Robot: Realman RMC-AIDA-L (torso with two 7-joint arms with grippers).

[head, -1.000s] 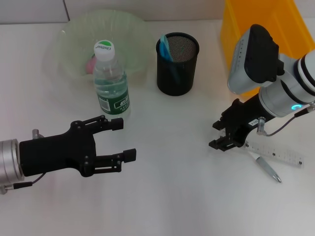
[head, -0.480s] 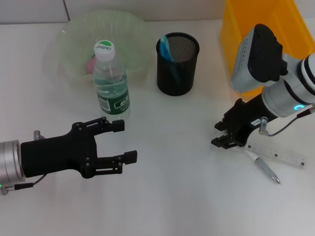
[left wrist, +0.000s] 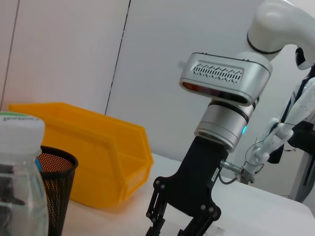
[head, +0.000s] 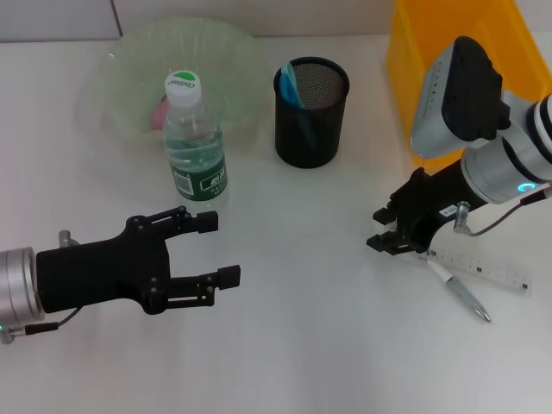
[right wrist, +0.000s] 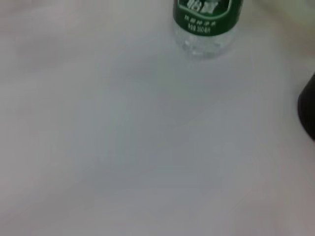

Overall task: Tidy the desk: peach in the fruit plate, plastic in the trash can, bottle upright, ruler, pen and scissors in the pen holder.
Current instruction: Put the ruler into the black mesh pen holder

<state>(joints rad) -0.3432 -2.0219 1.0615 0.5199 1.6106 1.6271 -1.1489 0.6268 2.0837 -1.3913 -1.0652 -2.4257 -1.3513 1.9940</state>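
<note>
A water bottle [head: 195,142] stands upright in front of the pale green fruit plate [head: 224,52], which holds a pink peach [head: 159,112]. The black mesh pen holder [head: 311,116] has a blue item [head: 289,84] in it. A clear ruler [head: 485,269] and a pen [head: 462,292] lie on the table at the right. My right gripper [head: 385,230] is part-closed, gripping the end of the ruler. My left gripper [head: 217,248] is open and empty, in front of the bottle. No plastic scrap shows.
A yellow bin [head: 457,43] stands at the back right, behind my right arm. The left wrist view shows the bottle [left wrist: 19,187], the pen holder [left wrist: 55,196], the bin [left wrist: 98,152] and my right gripper [left wrist: 181,223]. The right wrist view shows the bottle's base [right wrist: 206,24].
My right gripper has risen slightly, gripping the end of the ruler. My left gripper has barely moved.
</note>
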